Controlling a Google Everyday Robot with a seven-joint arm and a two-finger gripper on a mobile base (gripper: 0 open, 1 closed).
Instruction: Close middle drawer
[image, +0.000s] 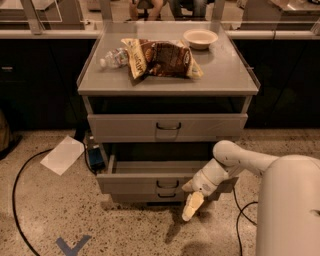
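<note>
The middle drawer (145, 182) is the shallow grey drawer pulled out below the top drawer (167, 127), with its plain tray showing and a small dark wire handle (167, 184) on its front. The lowest drawer (160, 197) sits just under it, slightly out. My gripper (192, 205) hangs from the white arm at the right end of the middle drawer's front, pointing down toward the floor and just in front of the drawer face.
On the cabinet top (225, 75) lie a brown snack bag (162, 58), a plastic bottle (114, 57) and a white bowl (200, 38). A sheet of paper (63, 155), a dark box (94, 157) and black cables (17, 200) are on the floor at left; another cable (242, 212) is at right.
</note>
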